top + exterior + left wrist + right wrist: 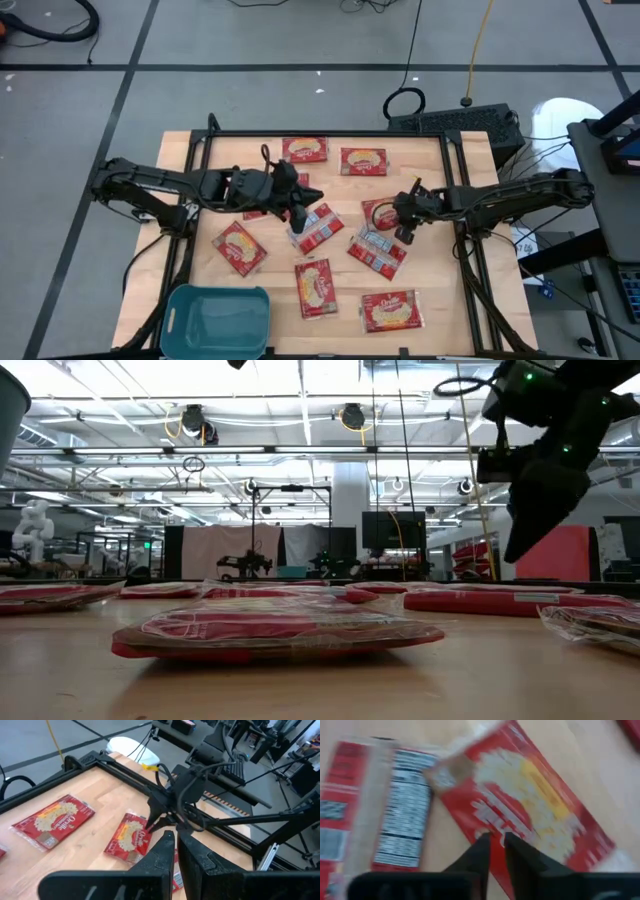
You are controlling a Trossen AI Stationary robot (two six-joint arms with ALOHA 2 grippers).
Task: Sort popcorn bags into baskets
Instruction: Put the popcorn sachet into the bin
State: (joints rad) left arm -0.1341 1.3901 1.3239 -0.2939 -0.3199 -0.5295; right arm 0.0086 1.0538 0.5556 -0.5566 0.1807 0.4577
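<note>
My right gripper (496, 839) hangs close over a red popcorn bag (530, 805). Its fingers stand a narrow gap apart with nothing between them, tips above the bag's edge. Just beside that bag lies a second one turned back-side up (395, 815). It shows a white panel of black print, too smeared to read. From above, these two bags sit right of the table's (270, 270) middle.

My left gripper (175, 836) has its fingers pressed nearly together, holding nothing I can see. In the high view it hovers over a bag (318, 230) at the table's middle, and my own arm covers part of another bag behind it.

My left wrist camera looks across at the right gripper. Left of that lies a face-up bag (55, 822) where "Orville" can be read, and no other view gives me that word so clearly.

The remaining bags lie scattered and apart. Nothing lies between them and the teal basket (180, 300), which sits at the table's near left corner.

Only the low view shows the clear wrap bulging over the nearest bag (275, 630), and the workshop with its ceiling lights beyond.
</note>
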